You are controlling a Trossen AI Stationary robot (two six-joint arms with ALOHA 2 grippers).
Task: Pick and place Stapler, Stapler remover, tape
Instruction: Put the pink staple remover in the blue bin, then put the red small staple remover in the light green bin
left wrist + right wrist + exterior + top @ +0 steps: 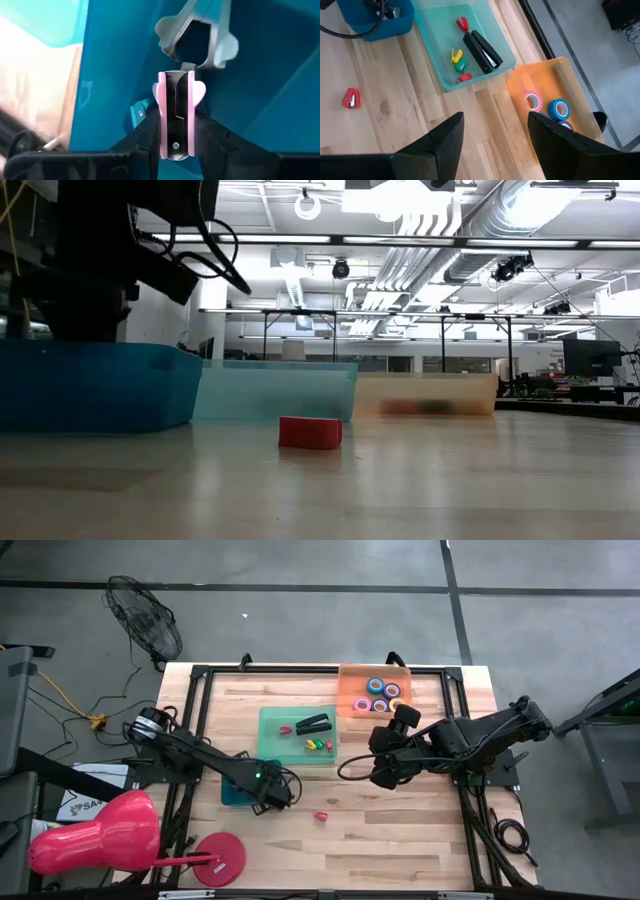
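Left gripper [176, 131] inside blue bin [238, 790], fingers clamped on pink stapler remover [176, 116]. Right gripper [495, 132] above table [400, 840] beside green tray [275, 745], fingers apart, empty. Black stapler [314, 724] inside green tray. Tape rolls [381, 695] inside orange tray [350, 690]. Red stapler remover [321, 816] on table near blue bin.

light: bright overhead | glare: ceiling lamps [440, 205] | foreground: blurred

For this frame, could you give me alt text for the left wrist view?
The left pincer grips a pink and black staple remover inside the dark teal bin. A second, grey staple remover lies just beyond it in the bin, and bare wooden tabletop shows outside the bin wall.
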